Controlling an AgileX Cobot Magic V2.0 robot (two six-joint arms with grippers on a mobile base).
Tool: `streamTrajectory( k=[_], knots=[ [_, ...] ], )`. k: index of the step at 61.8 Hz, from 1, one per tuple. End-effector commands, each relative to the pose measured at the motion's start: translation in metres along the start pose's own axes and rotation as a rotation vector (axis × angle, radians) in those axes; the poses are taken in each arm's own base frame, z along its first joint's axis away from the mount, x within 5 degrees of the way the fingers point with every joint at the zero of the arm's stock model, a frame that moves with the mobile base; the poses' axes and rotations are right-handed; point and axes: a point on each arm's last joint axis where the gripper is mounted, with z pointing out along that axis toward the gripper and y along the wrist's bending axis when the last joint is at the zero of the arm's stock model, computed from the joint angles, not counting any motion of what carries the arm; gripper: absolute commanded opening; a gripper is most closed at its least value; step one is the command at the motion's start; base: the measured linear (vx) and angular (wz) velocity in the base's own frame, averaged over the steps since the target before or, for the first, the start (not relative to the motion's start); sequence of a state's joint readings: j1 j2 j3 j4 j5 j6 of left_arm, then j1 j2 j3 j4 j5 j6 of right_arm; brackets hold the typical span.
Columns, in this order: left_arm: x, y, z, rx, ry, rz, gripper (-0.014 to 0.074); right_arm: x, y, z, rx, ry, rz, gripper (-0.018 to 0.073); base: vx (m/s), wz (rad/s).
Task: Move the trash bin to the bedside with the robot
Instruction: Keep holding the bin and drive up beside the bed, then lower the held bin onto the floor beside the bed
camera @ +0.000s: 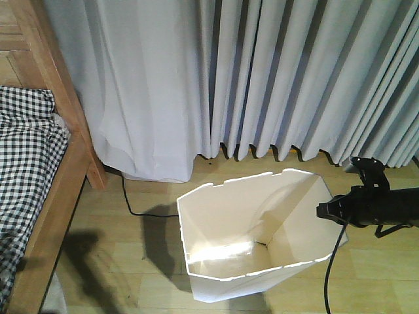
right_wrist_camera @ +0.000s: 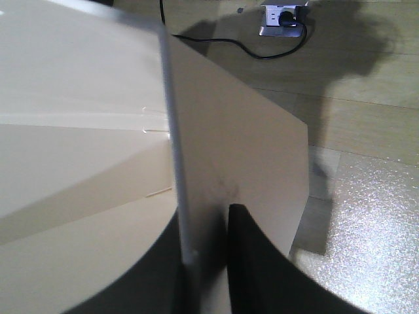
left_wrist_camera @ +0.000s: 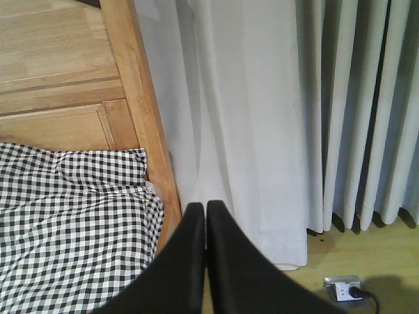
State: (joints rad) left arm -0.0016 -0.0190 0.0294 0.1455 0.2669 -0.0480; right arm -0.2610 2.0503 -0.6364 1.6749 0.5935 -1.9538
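Note:
The white faceted trash bin (camera: 222, 288) hangs tilted above the wooden floor, right of the bed, with a strip of floor between them. My right gripper (camera: 325, 210) comes in from the right and is shut on the bin's right rim. In the right wrist view the thin wall of the bin (right_wrist_camera: 249, 150) runs between the fingers of that gripper (right_wrist_camera: 206, 226), one inside and one outside. The bed's light wooden frame (camera: 39, 216) and checked bedding (camera: 26, 150) fill the left edge. In the left wrist view my left gripper (left_wrist_camera: 205, 206) is shut on nothing, above the bed frame (left_wrist_camera: 141, 104) and the bedding (left_wrist_camera: 72, 216).
Grey-white curtains (camera: 262, 78) hang to the floor behind the bin. A black cable (camera: 131, 203) runs across the floor between bed and bin. A floor socket (right_wrist_camera: 281, 19) with a plug lies near the curtain, also seen as the socket (left_wrist_camera: 344, 286) from the left wrist.

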Motion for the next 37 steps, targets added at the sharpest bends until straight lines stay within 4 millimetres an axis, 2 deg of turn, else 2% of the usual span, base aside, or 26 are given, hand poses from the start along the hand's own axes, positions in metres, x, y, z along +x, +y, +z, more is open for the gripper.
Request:
streamTrajectory(
  k=[1,15,24,37],
  knots=[
    [0.002,-0.002,0.002,0.013,-0.055,-0.011,-0.0006,-0.027,0.022,-0.017,-0.186,-0.186,0.020,-0.0006,0.00,0.00],
    [0.002,-0.002,0.002,0.013,-0.055,-0.011,-0.0006,-0.031,0.009,-0.010,-0.109,-0.178,0.110,-0.0006,0.00,0.00],
    [0.002,-0.002,0.002,0.013,-0.055,-0.011,-0.0006,-0.036,-0.007,0.009,-0.101,-0.152,0.195,-0.0006,0.00,0.00],
    [0.002,-0.002,0.002,0.013,-0.055,-0.011,-0.0006,-0.039,-0.031,0.042,-0.096,-0.115,0.229,-0.0006,0.00,0.00]
  ],
)
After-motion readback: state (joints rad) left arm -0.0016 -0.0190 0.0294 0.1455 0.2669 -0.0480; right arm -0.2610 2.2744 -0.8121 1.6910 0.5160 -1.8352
